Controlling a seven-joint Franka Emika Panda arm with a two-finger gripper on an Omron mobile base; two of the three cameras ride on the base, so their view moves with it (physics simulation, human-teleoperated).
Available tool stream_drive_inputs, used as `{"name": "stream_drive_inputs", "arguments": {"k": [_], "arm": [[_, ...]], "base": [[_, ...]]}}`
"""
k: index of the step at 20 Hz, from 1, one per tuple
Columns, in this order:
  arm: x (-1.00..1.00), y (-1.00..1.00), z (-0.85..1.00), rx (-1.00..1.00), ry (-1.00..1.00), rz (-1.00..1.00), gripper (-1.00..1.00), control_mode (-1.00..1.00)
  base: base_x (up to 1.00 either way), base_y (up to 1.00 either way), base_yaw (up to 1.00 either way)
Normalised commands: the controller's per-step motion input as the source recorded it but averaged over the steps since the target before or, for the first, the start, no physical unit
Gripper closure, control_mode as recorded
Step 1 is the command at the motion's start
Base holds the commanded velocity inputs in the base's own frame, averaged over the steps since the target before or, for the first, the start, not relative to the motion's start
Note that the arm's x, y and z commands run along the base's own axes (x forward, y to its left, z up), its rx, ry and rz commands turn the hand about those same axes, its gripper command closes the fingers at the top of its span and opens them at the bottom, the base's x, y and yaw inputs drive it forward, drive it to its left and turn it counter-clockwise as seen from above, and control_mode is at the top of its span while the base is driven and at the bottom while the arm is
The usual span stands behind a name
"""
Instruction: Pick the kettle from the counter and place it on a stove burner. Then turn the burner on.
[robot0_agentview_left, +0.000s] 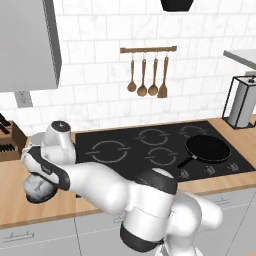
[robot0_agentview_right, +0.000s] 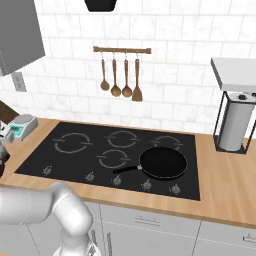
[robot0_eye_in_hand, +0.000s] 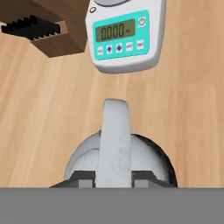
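Three views, each giving you something different. Hand view: kettle (robot0_eye_in_hand: 118, 157) sits on the counter (robot0_eye_in_hand: 192, 109) right under the hand, its arched handle (robot0_eye_in_hand: 114, 140) running up the middle between the two finger tips, gripper (robot0_eye_in_hand: 114, 180) straddling it; you can't tell whether the pads actually touch the handle, so grip state is unclear. Just beyond the kettle you see the scale (robot0_eye_in_hand: 124, 37) with teal display, and the knife block (robot0_eye_in_hand: 46, 26) beside it. Left base view: arm reaches down and left to the kettle (robot0_agentview_left: 39, 190) on the counter (robot0_agentview_left: 15, 200) left of the cooktop (robot0_agentview_left: 160, 145), knife block (robot0_agentview_left: 10, 142) behind. Largest stove burner (robot0_agentview_left: 109, 151) is bare; black pan (robot0_agentview_left: 207, 150) sits on the right. Right base view gives you the scale (robot0_agentview_right: 21, 127), stove burner (robot0_agentview_right: 71, 143), pan (robot0_agentview_right: 162, 163), hanging utensils (robot0_agentview_right: 120, 80), paper towel holder (robot0_agentview_right: 234, 125)
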Motion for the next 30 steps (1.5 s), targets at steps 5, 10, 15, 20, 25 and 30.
{"name": "stream_drive_inputs", "arguments": {"k": [5, 10, 15, 20, 25, 30], "arm": [[0.0, -0.62, 0.61, 0.11, -0.33, -0.15, 1.0, -1.0], [0.0, -0.99, 0.59, 0.15, -0.41, -0.24, 1.0, -1.0], [0.16, -1.0, 0.41, 0.18, -0.33, -0.24, 1.0, -1.0], [0.58, -1.0, 0.42, 0.22, -0.25, -0.2, 1.0, -1.0], [0.78, -1.0, 0.33, 0.26, -0.08, -0.09, 1.0, -1.0], [0.43, -0.97, 0.0, 0.15, 0.0, 0.01, 1.0, -1.0]], "base": [[0.0, 0.0, 0.0], [0.0, 0.0, 0.0], [0.0, 0.0, 0.0], [0.0, 0.0, 0.0], [0.0, 0.0, 0.0], [0.0, 0.0, 0.0]]}}
